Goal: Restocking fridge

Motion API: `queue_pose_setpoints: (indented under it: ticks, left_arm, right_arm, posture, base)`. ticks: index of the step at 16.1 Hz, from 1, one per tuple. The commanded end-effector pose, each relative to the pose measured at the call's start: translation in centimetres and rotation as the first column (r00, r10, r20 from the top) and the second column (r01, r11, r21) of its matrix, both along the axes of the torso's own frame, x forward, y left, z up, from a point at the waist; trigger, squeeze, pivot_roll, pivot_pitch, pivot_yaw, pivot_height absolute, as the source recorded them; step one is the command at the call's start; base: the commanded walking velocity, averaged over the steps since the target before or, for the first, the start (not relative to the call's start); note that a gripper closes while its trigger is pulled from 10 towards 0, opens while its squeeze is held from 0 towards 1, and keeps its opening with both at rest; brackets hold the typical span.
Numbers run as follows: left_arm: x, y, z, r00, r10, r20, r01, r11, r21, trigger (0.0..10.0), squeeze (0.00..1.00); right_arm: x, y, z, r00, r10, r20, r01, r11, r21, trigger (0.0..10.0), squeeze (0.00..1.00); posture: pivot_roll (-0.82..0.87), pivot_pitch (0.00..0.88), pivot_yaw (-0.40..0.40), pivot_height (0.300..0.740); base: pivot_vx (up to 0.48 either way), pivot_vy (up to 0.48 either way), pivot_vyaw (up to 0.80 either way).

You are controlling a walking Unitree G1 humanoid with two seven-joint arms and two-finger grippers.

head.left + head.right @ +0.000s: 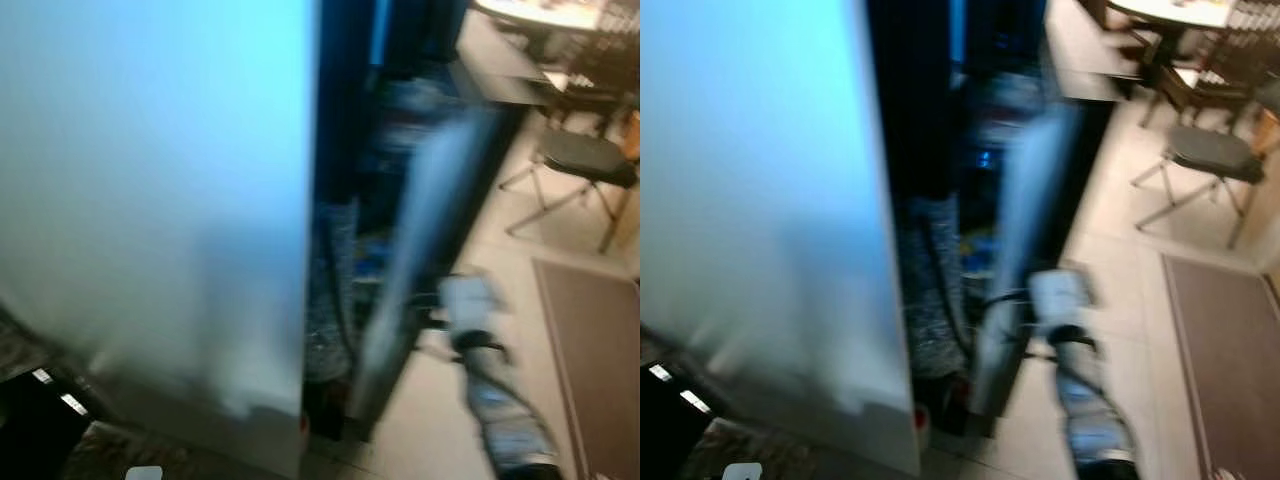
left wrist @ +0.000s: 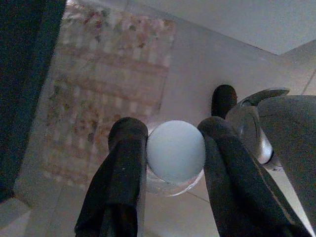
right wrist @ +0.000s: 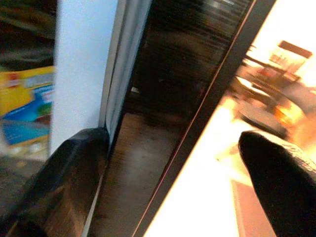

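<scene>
Two end effectors, two different jobs. The left end effector [image 2: 175, 148] has its black fingers [image 2: 127, 163] closed on a clear bottle with a pale blue round cap [image 2: 175, 150], hanging low over the tiled floor [image 2: 207, 54] by a patterned rug [image 2: 106, 94]. The right end effector [image 3: 168, 163] is spread wide, holding nothing, its near finger against the edge of the blurred silver fridge door [image 1: 420, 250]. The dark fridge opening [image 1: 345, 200] lies ahead, between the pale fridge side panel [image 1: 150, 180] on the left and that door; I judge the bottle must rise and travel forward into it.

Blurred head views down at fridge [image 1: 160, 200]; close wrist views along jaws.
</scene>
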State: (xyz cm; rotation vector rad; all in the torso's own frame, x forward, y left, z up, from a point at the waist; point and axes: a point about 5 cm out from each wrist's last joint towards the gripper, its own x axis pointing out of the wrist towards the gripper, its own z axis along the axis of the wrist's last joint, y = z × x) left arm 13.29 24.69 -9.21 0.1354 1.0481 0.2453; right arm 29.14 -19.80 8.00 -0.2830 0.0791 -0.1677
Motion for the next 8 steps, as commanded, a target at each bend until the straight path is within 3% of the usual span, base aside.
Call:
queue_pose_setpoints:
  ticks: [1, 5, 8]
  left_arm:
    - [-0.2, 0.0, -0.1, 1.000, 0.001, -0.009, -0.001, 1.000, -0.006, 10.0, 0.00]
    - [-0.2, 0.0, -0.1, 1.000, -0.007, -0.015, 0.007, 1.000, -0.001, 10.0, 0.00]
    - [-0.2, 0.1, -0.1, 1.000, -0.015, -0.021, 0.015, 1.000, 0.002, 10.0, 0.00]
  right_arm:
    - [-1.1, -6.3, 0.3, 0.957, -0.291, 0.010, 0.291, 0.957, 0.009, 10.0, 0.00]
    - [-3.9, -8.9, -4.4, 0.900, -0.395, -0.186, 0.401, 0.916, -0.002, 10.0, 0.00]
    - [-6.3, -8.9, -8.5, 0.848, -0.387, -0.363, 0.425, 0.905, 0.030, 10.0, 0.00]
  posture:
    - [0.02, 0.000, -0.048, 0.740]
    - [0.02, 0.000, -0.045, 0.740]
    - [0.02, 0.000, -0.043, 0.740]
  base:
    - [0.000, 0.000, 0.00]
    - [0.000, 0.000, 0.00]
    - [0.000, 0.000, 0.00]
